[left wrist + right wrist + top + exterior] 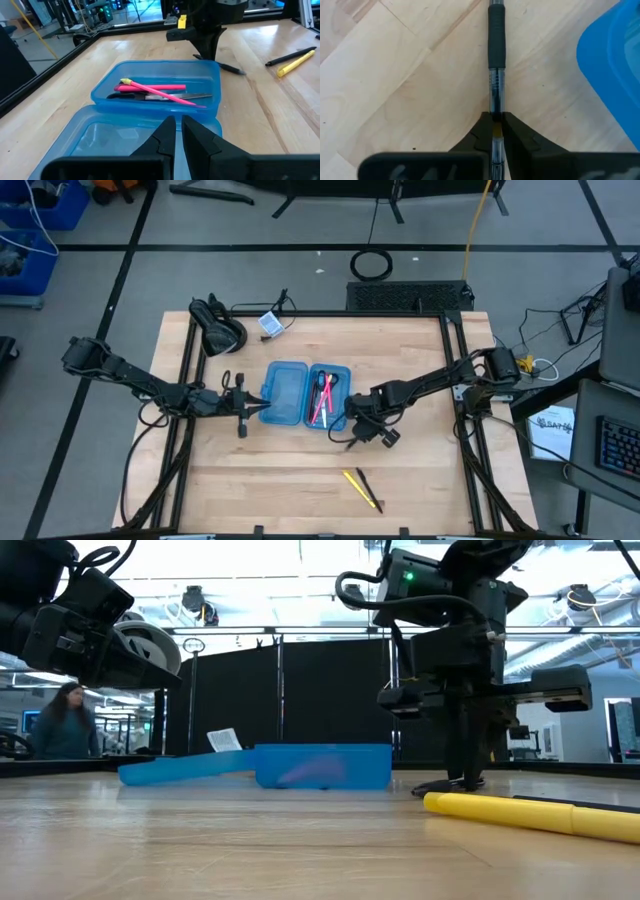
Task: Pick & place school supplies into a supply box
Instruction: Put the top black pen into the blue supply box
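Note:
The supply box (pixel 305 393) lies open in the middle of the table, a translucent blue case. Its right half (pixel 160 85) holds pink pens (pixel 155 90) and scissors (pixel 165 97). My left gripper (pixel 260 408) is shut above the left rim of the empty half (pixel 100 140). My right gripper (pixel 352 436) stands just right of the box, pointing steeply down, shut on a black pen (pixel 496 50) that lies on the wood. A yellow pen (pixel 358 485) and another black pen (pixel 368 490) lie side by side near the table's front edge. My left gripper hovers above the empty half's left rim (pixel 266 406), coming nearly level from the table's left. The box rests flat on the table. My right gripper pinches the black pen's clear barrel (pixel 495 107), just behind the dark rubber grip, between its two fingers. They come from above, slanting down, one on each side of the pen. The pen lies flat on the table.
A black device (pixel 218 328) and a small blue-and-white card (pixel 270 323) sit at the far left of the table. A dark frame rail (pixel 458 380) runs along the right side. A person (pixel 62 720) is in the room behind. Bare wood lies near the front left.

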### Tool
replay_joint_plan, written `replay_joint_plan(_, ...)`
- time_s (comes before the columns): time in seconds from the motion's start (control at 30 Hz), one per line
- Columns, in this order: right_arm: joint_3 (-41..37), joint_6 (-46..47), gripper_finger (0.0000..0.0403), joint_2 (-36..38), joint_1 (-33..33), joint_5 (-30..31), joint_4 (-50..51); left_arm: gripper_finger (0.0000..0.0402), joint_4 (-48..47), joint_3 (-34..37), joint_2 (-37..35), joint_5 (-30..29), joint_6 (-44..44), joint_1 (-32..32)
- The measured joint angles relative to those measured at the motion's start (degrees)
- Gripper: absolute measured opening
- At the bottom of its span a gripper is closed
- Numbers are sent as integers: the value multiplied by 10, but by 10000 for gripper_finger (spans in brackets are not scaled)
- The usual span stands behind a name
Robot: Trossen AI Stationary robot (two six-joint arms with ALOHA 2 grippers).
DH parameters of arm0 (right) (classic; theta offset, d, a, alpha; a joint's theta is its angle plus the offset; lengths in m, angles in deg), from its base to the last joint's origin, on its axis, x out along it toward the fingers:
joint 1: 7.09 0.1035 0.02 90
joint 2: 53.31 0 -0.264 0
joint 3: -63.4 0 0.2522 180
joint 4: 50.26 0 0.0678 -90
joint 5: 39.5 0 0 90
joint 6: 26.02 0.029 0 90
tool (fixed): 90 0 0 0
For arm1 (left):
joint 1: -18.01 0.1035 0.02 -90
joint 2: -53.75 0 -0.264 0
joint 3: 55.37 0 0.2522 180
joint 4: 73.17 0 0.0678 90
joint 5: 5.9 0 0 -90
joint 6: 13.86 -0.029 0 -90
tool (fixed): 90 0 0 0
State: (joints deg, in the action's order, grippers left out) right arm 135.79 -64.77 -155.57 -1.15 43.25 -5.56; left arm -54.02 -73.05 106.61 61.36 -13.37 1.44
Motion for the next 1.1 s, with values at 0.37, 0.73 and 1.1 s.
replay_joint_plan(0.37, 22, 25, 17, -1, 7, 14, 14, 37, -1, 0, 0, 2, 0, 0)
replay_joint_plan(0.73, 55, 43, 17, -3, 16, 54, 55, 37, -1, 0, 0, 3, 0, 0)
replay_joint_plan(1.1, 55, 66, 17, -1, 17, 40, 67, 37, -1, 0, 0, 4, 0, 0)
